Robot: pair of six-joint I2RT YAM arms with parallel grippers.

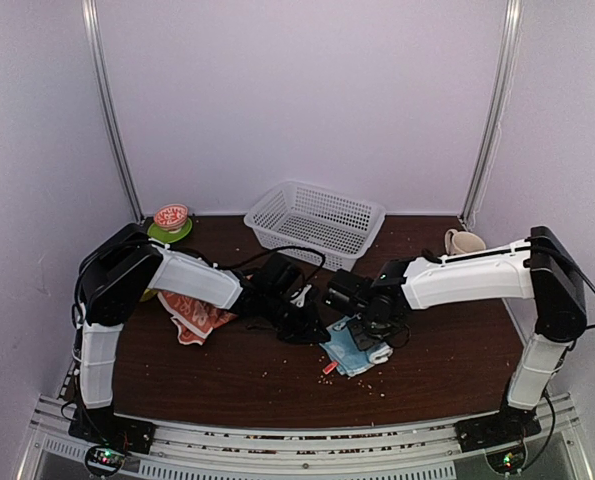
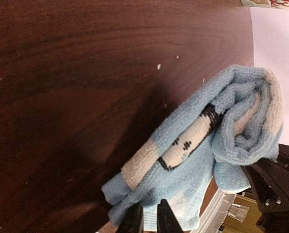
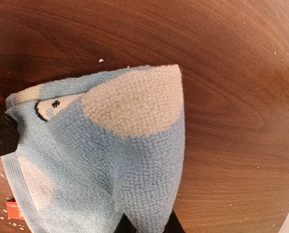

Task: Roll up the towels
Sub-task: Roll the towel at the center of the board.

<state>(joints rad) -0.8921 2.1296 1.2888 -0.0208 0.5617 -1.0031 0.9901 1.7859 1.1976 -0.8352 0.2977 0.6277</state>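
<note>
Right claw (image 3: 145,227) low, on blue towel (image 3: 110,160)

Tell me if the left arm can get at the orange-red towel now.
Probably not yet. The left hand looks pinched on the light blue towel, and the orange-red towel lies partly under that arm's own forearm. Once it lets go and draws back, nothing else seems in the way.

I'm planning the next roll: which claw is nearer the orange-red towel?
Left. The left claw sits just right of the orange-red towel; the right claw is farther right, over the blue towel.
</note>
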